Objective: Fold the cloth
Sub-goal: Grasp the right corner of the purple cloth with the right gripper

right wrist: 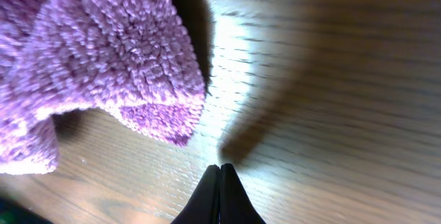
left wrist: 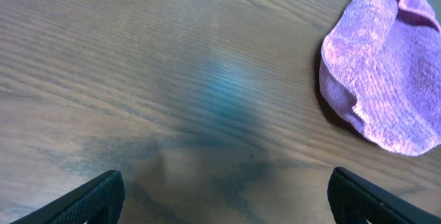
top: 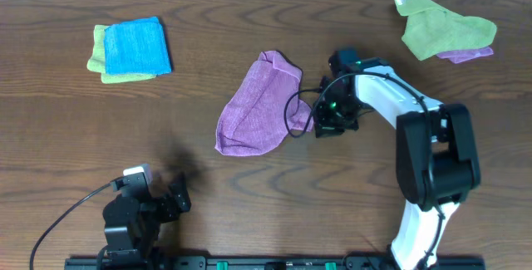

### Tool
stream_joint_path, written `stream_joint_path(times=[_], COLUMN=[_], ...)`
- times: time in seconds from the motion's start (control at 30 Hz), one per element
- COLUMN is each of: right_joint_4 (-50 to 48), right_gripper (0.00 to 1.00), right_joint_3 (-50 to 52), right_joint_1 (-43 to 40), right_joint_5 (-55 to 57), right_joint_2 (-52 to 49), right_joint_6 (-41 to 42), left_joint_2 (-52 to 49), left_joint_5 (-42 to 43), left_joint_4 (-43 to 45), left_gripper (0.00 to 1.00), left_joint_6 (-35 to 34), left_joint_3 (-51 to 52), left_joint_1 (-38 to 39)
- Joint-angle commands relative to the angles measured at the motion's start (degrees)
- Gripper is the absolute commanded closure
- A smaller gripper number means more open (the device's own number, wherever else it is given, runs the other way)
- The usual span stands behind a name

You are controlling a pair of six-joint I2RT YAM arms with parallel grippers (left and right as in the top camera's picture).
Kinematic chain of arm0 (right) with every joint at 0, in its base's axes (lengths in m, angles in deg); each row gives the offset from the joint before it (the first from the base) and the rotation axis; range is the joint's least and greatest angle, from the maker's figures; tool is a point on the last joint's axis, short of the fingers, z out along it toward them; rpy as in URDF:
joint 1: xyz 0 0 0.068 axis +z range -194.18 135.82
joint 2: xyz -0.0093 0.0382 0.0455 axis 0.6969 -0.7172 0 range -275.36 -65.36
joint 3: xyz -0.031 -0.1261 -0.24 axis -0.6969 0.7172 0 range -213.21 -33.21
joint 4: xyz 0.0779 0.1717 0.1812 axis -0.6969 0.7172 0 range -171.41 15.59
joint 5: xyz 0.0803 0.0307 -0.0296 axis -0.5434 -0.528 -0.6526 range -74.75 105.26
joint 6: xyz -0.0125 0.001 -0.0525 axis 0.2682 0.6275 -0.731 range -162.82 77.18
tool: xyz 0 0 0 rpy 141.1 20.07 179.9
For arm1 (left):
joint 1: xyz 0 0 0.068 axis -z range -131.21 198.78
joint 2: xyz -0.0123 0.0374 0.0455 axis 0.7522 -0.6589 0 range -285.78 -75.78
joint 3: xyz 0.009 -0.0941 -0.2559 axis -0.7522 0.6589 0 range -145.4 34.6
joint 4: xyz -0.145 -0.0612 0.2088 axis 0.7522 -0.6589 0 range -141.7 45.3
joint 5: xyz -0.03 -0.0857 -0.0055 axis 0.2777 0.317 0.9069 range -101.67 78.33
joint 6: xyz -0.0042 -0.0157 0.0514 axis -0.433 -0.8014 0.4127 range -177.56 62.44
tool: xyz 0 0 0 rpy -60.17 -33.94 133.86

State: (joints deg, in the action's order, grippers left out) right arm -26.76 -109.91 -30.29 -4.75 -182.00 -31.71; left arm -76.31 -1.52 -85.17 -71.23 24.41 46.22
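The purple cloth (top: pixel 259 105) lies crumpled and partly folded over itself at the middle of the table. It also shows in the left wrist view (left wrist: pixel 386 65) and in the right wrist view (right wrist: pixel 96 58). My right gripper (top: pixel 318 120) is low at the cloth's right edge; in the right wrist view (right wrist: pixel 220 169) its fingers are shut together on nothing, just off a cloth corner. My left gripper (top: pixel 179 195) is near the table's front left, open and empty, with both finger pads showing in the left wrist view (left wrist: pixel 220 196). A white tag is visible on the lime-green cloth at the back right.
A folded blue cloth (top: pixel 137 46) lies on a lime-green cloth (top: pixel 98 54) at the back left. A crumpled lime-green cloth (top: pixel 440 25) lies over another purple cloth (top: pixel 465 54) at the back right. A black cable (top: pixel 295 108) loops by the right gripper.
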Motion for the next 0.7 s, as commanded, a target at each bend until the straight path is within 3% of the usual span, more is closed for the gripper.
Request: stream_joint_path(times=[0.0,0.03,0.1,0.27,0.4,0.67], right_joint_4=[0.59,0.63,-0.57,-6.36,-8.72,-10.49], right_gripper=[0.99,0.97,0.7,0.55,0.49,0.52], right_joint_3=[0.15,0.15,0.15,0.17,0.17,0.17], right_joint_1=[-1.14,-1.22,-1.18,-1.07,-1.11,-1.05], right_joint_5=[2.69,3.21,3.26,2.95,1.55,-0.79], right_joint_2=[5.62,6.58,7.61,6.88,6.8,3.8], right_joint_6=[-1.55,-1.62,-3.48,-5.88,-6.95,-6.95], left_joint_2=[0.33,0.33,0.33,0.33,0.33,0.33], left_joint_5=[0.44,0.44,0.44,0.44,0.44,0.42], left_joint_4=[0.02,0.02,0.0,0.0,0.02,0.02], left_gripper=[0.05,0.05,0.05,0.05,0.05,0.05], left_joint_6=[-2.29,-2.29,-2.29,-2.29,-2.29,-2.29], left_joint_3=[0.7,0.7,0.7,0.7,0.7,0.7], left_joint_1=[0.07,0.07,0.07,0.07,0.07,0.07])
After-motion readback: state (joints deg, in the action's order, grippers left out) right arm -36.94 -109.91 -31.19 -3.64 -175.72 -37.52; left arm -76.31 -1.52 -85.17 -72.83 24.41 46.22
